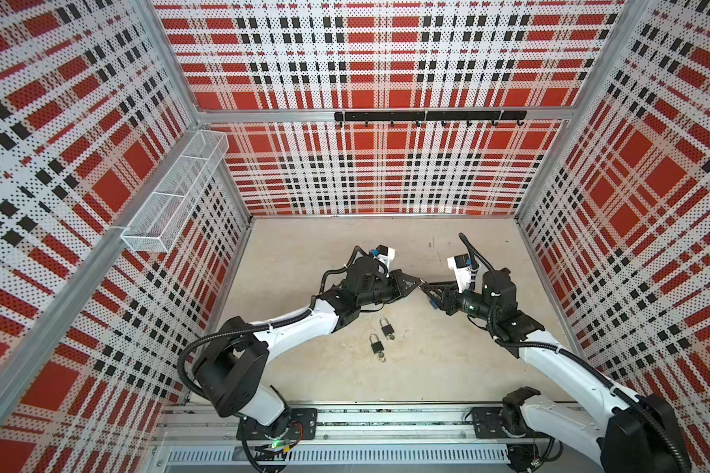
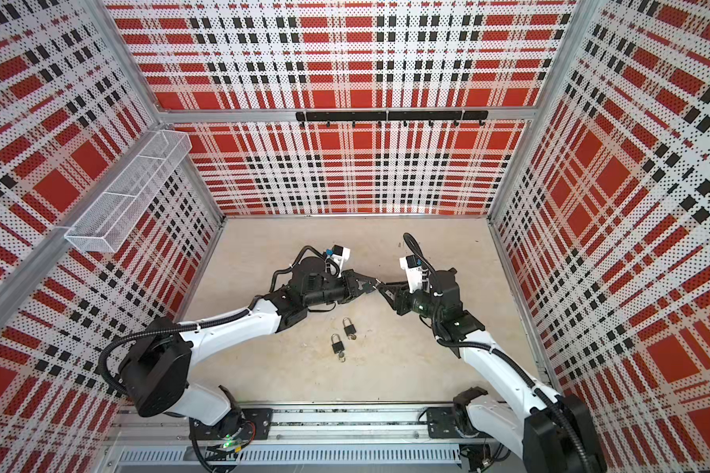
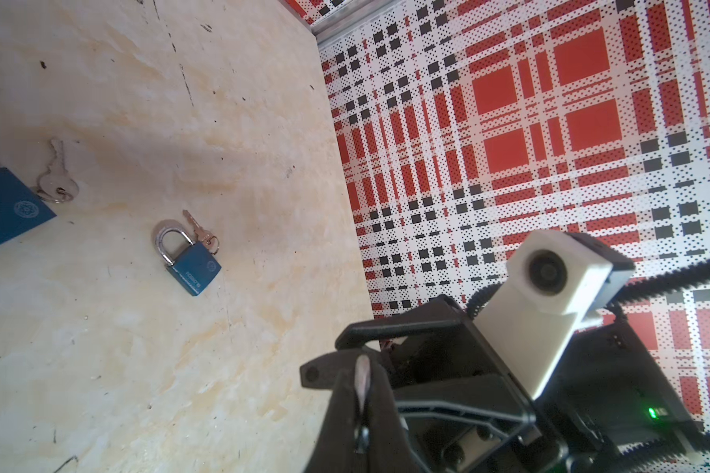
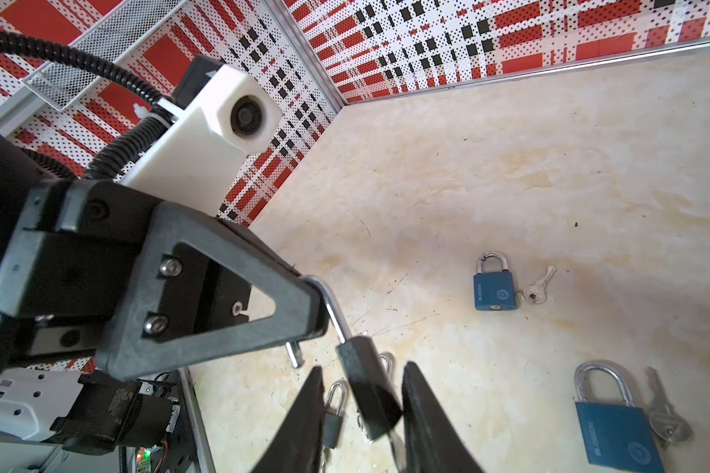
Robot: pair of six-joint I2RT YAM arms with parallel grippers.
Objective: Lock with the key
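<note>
Top views both show the pale, scuffed table (image 1: 304, 254) boxed in on three sides by red, black and white plaid wall panels (image 1: 386, 172), with an aluminium rail (image 1: 386, 428) along the front. Bare table lies open behind the two arms and off to the right front.

A white wire-mesh basket (image 1: 173, 192) of three compartments hangs on the left wall, well above the table; only mesh shows inside.

Near the front middle lie a dark-bodied padlock (image 1: 374, 345) and, just beside it, a second dark padlock (image 1: 385, 327), each with a small bunch of keys (image 1: 382, 358) at its base. The right wrist view adds a blue padlock (image 4: 493, 290) and another blue padlock (image 4: 615, 434) nearer the camera. Both lie flat on the table with silver keys (image 4: 540, 286) ringed to them.

Above mid-table the left hand (image 4: 314, 299) is clenched on the steel shackle of the held padlock (image 4: 365, 391), whose free shackle leg stands out of the dark body. The right hand (image 4: 363, 368) is partly spread around that body: one finger touches it, and a gap shows at its partner. Whether a key sits in the held padlock cannot be told.
</note>
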